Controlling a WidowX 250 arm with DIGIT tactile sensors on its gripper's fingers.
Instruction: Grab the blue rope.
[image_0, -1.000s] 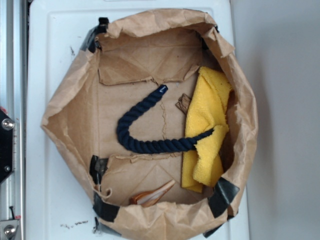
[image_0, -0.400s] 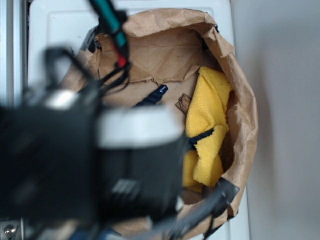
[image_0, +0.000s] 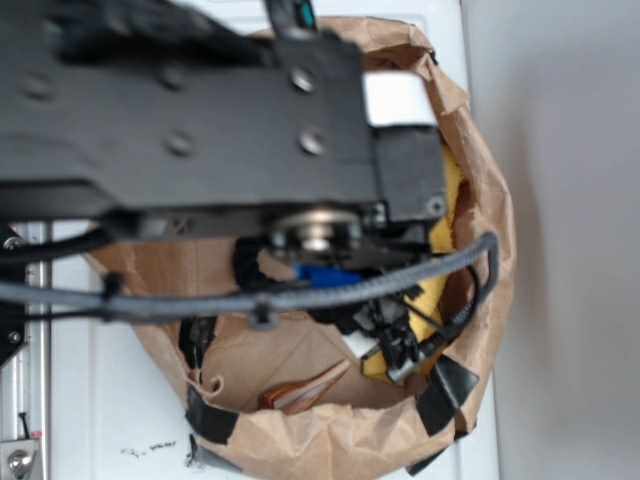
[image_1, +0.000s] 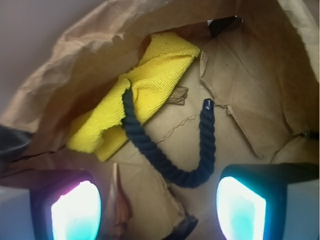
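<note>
Two fingertips of the gripper stand wide apart, empty, straddling the U-bend of the blue rope on the paper bag floor; one rope end runs onto the yellow cloth — approx. lined up for a descent.

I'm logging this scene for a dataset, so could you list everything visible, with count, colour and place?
Thick twisted-strand rope: one, dark navy, curved in a U on the bag floor, one end lying on the cloth, glossy tip free.
Textured cloth: one, yellow, crumpled against the bag wall.
Crumpled paper bag: one, brown, open, holding rope and cloth, standing on the white surface.
Tape patches: several, black, on the bag's rim.
Small strip-like scrap: one, orange-brown, on the bag floor near the wall.
Robot arm: black, over the bag, with grey braided cable.
Gripper: open, fingers above the rope.
</note>
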